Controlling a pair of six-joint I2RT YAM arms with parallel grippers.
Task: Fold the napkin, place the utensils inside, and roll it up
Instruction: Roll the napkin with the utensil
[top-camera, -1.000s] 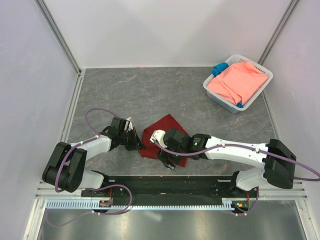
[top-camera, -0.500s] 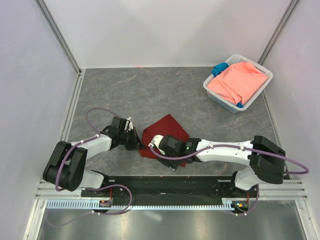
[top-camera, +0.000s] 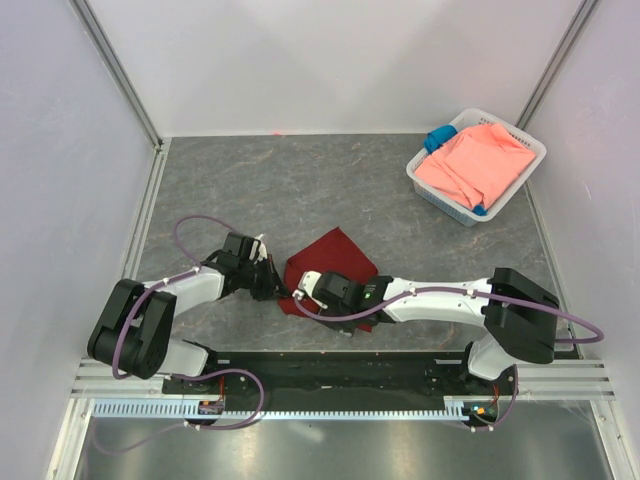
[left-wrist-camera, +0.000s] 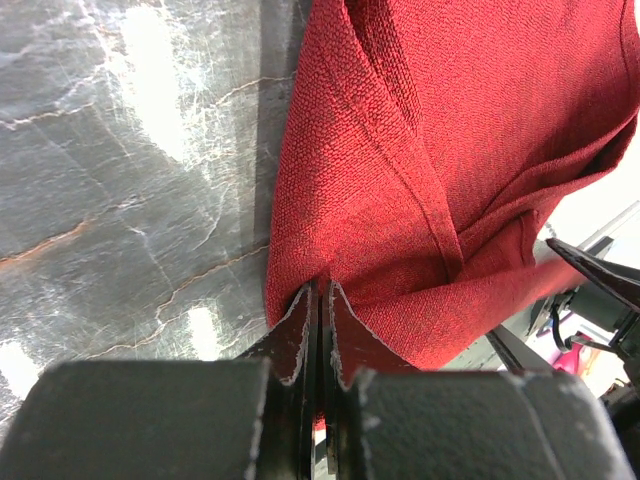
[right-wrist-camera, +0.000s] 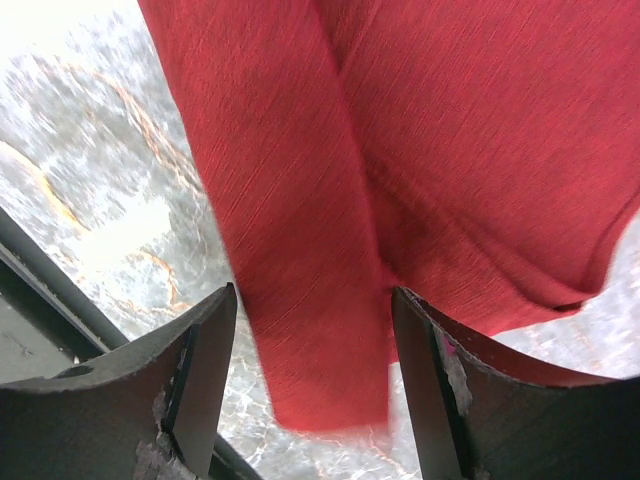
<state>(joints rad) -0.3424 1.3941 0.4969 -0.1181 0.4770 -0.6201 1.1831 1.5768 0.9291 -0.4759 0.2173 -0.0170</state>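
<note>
So the left gripper (left-wrist-camera: 318, 300) is clamped tight on an edge of the maroon napkin (left-wrist-camera: 420, 150), and the cloth creases up just past its fingertips. The right gripper (right-wrist-camera: 312, 300) is spread wide, with a folded strip of napkin between its fingers and nothing pinched. Grey marble tabletop (left-wrist-camera: 120, 150) shows left of the left fingers.

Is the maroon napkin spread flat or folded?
Partly folded: the napkin shows overlapping flaps in both wrist views.
</note>
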